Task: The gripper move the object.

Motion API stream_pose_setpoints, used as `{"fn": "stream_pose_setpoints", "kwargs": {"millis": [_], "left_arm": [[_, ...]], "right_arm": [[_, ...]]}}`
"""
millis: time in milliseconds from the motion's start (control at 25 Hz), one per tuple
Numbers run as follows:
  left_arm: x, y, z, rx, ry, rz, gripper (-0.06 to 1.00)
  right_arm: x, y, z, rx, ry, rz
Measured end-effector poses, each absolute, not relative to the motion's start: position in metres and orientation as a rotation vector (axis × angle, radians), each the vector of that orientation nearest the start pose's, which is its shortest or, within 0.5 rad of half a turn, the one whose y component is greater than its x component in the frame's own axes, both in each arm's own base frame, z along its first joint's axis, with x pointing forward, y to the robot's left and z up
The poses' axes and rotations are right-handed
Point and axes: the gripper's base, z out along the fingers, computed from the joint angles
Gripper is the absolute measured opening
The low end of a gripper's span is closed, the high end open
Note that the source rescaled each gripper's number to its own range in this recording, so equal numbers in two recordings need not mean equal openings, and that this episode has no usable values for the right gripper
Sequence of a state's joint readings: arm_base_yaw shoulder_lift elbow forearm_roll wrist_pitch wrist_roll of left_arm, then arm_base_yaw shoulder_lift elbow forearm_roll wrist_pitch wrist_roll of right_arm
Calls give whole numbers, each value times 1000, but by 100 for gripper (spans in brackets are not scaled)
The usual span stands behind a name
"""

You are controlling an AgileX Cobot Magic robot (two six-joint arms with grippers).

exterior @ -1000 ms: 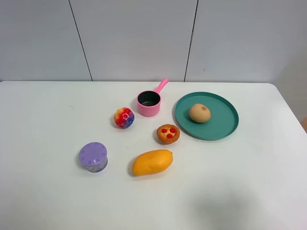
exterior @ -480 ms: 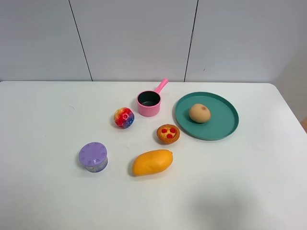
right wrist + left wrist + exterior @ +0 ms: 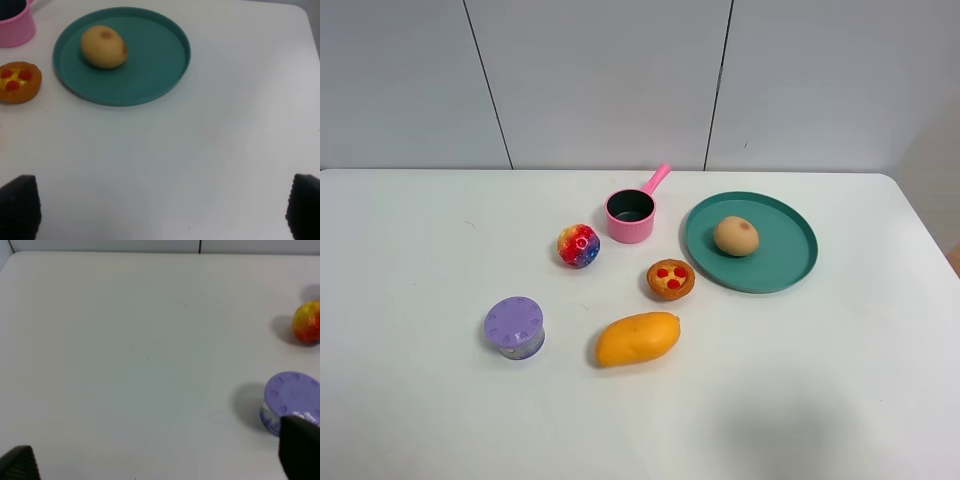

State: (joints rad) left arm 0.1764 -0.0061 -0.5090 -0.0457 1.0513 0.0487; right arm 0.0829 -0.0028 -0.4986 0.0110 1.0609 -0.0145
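The tan potato-like object (image 3: 736, 235) with a brownish spot lies on the teal plate (image 3: 790, 262) at the right of the table. It also shows in the right wrist view (image 3: 104, 47). Neither gripper appears in the exterior view. The right gripper (image 3: 162, 207) is open and empty, its dark fingertips (image 3: 20, 205) wide apart over bare table, well short of the plate (image 3: 150, 75). The left gripper (image 3: 160, 460) is open and empty, one fingertip (image 3: 300, 445) near the purple container (image 3: 290, 400).
On the white table stand a pink pot (image 3: 631, 215), a multicoloured ball (image 3: 578, 245), a small tart with red dots (image 3: 671, 279), an orange mango (image 3: 637, 338) and a purple lidded container (image 3: 514, 326). A grey wall runs behind the table's far edge.
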Motion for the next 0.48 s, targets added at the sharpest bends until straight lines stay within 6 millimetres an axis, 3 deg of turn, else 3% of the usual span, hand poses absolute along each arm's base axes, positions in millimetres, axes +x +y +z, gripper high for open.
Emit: {"fn": "stream_pose_setpoints", "kwargs": {"millis": [200,480], "left_arm": [[-6,-5,281,-120,2016,83,100],[-6,-4,281,17,2019,-3,100]], "right_arm": [[-5,0,277,-100,2041,56],[-5,0,277,-100,2041,56]]}}
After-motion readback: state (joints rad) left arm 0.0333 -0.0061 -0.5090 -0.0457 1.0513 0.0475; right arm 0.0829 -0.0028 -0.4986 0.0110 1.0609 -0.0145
